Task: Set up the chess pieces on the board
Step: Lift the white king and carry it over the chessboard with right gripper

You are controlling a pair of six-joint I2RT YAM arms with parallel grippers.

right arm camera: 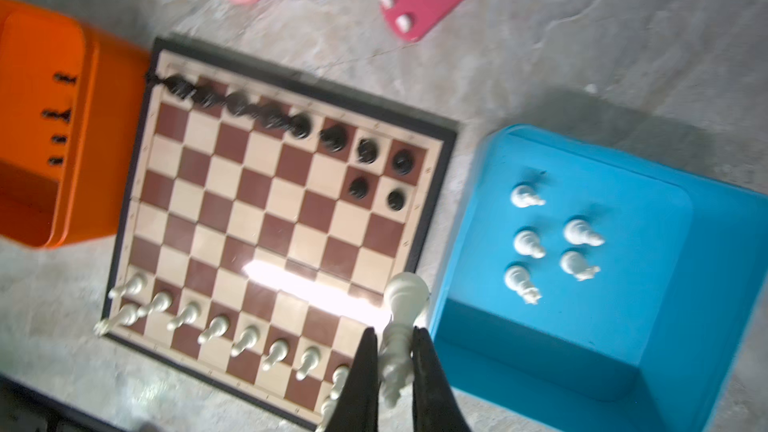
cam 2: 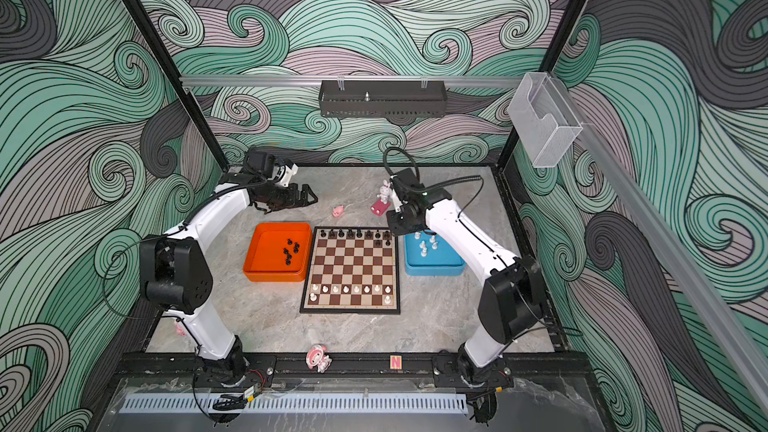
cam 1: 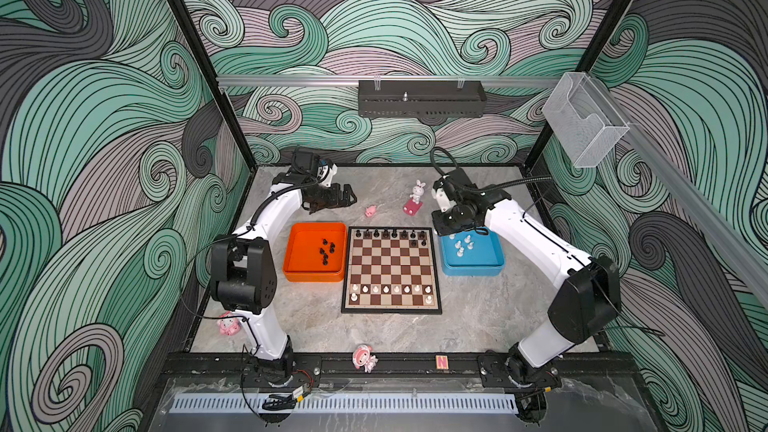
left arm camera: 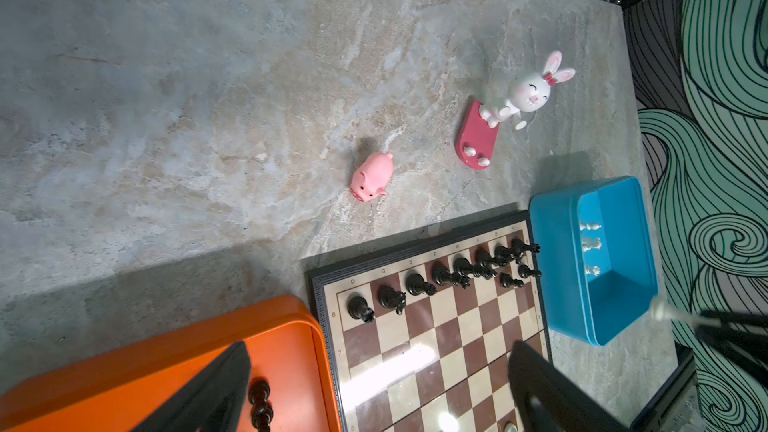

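1. The right gripper point(right arm camera: 394, 334) is closed on a white chess piece point(right arm camera: 405, 292), held over the blue tray's point(cam 1: 473, 271) far corner, by the board point(cam 1: 391, 264).
2. The left gripper point(cam 1: 351, 196) is held wide open beyond the orange tray point(cam 1: 313, 275).
3. The board is set between the trays, with black pieces point(cam 1: 385, 234) lined along its far edge and white pieces point(cam 1: 385, 289) near its front edge.

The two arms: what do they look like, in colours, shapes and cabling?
Both the left arm and the right arm have glossy white rounded links joined by bulky black joint housings. Black ribbed cables run along each. The left tool and the right tool are black, with flat fingers that taper to narrow tips. No markings are legible.
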